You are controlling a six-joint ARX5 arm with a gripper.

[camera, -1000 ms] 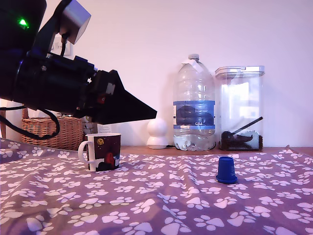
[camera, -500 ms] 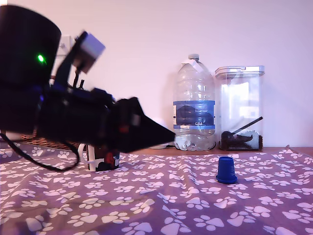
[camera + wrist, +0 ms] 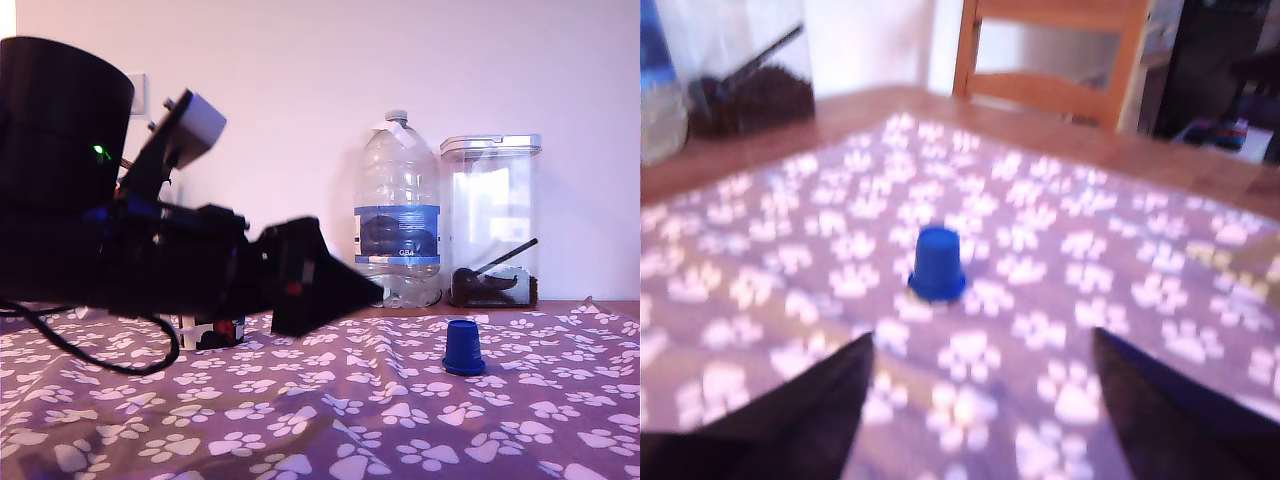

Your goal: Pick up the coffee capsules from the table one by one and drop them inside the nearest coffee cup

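Your table [image 3: 420, 420], draped in purple cloth with white paw prints, fills the near part of the exterior view. Above it, your arm takes up the exterior view's left, with the gripper [image 3: 365, 290] pointing toward the exterior view's right, off the cloth. In the wrist view the two dark fingers [image 3: 805, 415] stand wide apart with nothing between them. At the far edge stand a large clear water bottle [image 3: 398, 215] and, on its right in the exterior view, a clear lidded container [image 3: 492, 220]. The coffee cup [image 3: 215, 332] is mostly hidden behind your arm. The blue capsule [image 3: 463, 348] sits rim-down on the cloth, right of the gripper in the exterior view and well apart from it.
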